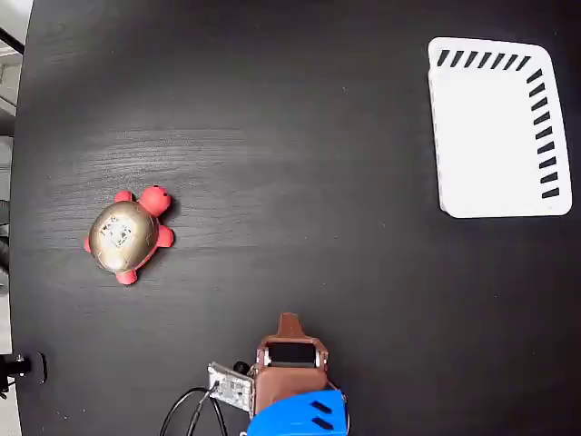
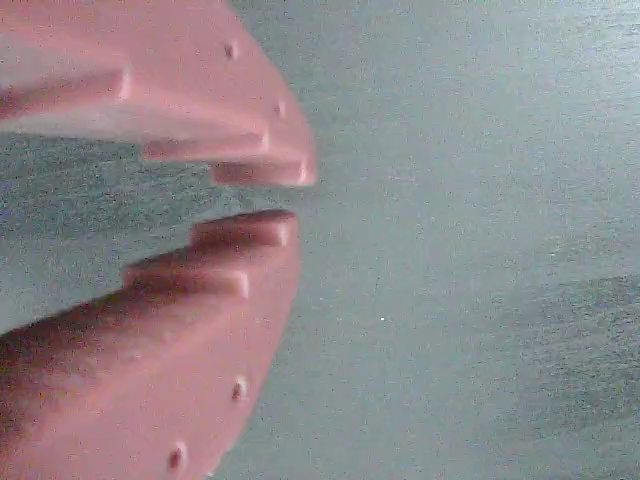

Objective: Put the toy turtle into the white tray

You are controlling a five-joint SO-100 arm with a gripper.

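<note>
Your gripper (image 2: 290, 198), jaws nearly pressed together on nothing, sits well right of and below the toy turtle (image 1: 128, 235) in the fixed view, the white tray (image 1: 495, 127) far opposite.

The table (image 1: 300, 136) under me fills nearly the whole fixed view. Its top is black with a fine wood grain running left to right. A soft pale sheen lies across the upper left portion, brightest above the middle of the left side. The left edge curves inward toward the top. Beyond that edge I note a narrow strip of light floor (image 1: 7, 109), with dark, indistinct objects near the lower left corner. My wrist view shows the same surface as grey-green and blurred.
</note>
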